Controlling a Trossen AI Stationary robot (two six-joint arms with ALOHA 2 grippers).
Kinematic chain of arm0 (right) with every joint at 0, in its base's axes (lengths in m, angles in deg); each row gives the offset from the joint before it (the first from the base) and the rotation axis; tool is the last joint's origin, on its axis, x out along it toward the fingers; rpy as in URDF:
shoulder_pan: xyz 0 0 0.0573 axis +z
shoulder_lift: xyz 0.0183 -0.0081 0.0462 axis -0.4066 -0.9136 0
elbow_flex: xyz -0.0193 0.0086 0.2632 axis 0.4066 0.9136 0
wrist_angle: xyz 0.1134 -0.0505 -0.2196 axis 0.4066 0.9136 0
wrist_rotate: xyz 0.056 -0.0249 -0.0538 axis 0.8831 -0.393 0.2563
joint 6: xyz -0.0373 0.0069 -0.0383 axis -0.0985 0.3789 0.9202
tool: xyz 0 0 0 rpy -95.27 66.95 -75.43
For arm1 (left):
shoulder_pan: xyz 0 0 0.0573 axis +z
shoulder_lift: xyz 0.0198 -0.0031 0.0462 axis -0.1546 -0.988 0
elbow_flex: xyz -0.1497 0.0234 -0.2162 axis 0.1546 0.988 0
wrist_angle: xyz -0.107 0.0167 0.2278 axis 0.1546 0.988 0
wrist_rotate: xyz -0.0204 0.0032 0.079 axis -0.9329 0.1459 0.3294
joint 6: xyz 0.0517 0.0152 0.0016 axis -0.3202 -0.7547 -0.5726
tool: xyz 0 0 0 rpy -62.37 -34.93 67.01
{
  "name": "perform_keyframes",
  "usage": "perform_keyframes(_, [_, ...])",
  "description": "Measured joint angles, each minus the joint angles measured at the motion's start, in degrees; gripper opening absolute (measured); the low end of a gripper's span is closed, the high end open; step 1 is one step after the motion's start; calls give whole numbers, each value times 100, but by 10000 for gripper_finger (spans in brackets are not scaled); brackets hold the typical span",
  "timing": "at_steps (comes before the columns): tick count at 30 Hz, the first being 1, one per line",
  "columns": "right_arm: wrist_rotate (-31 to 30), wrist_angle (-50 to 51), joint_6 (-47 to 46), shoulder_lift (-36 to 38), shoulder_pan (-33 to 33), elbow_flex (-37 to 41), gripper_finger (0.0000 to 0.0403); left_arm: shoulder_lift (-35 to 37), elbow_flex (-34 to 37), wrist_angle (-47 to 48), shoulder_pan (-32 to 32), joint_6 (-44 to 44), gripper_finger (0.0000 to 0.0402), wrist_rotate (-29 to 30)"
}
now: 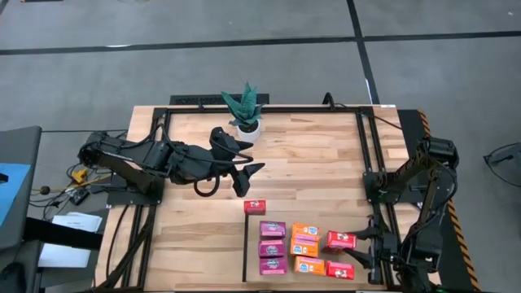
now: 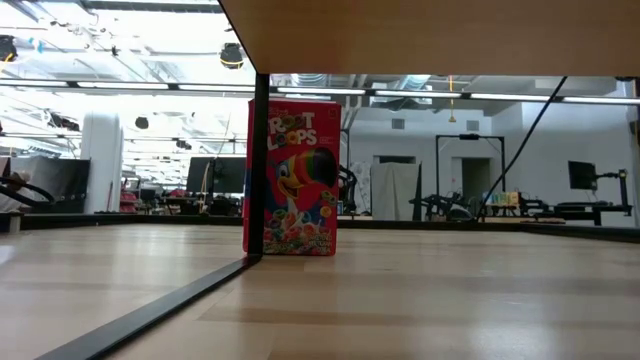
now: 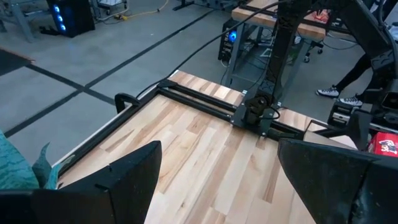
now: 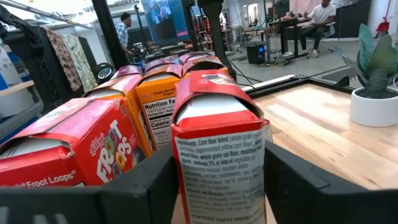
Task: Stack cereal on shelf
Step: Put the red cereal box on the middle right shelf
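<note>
Across the shelf, eight cereal boxes grouped, ninth alone at twelve o'clock; right gripper at three, parted around red box, clipping it on retreat likely; left gripper wide open, empty.

The slatted table carries a potted plant and the shelf (boxes on it).

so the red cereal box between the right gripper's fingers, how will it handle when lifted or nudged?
The red box is thin cardboard, its top flaps bulging, so it would probably dent if squeezed hard. It stands tall and narrow, so a nudge up high might tip it. Likely light for its size.
</note>
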Motion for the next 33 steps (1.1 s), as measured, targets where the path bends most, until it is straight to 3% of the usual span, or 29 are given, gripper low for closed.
perform_keyframes(11, [0,-85,24,175,79,0,250,0,0,7,0,-15,313,-2])
perform_keyframes(20, [0,-192,821,715,74,0,250,0,0,9,0,-41,313,-4])
perform_keyframes(27, [-2,-799,1874,1206,74,0,250,0,0,11,0,-108,313,-7])
perform_keyframes(33, [-6,-1603,3320,1708,74,-4,246,0,0,13,0,-152,313,-7])
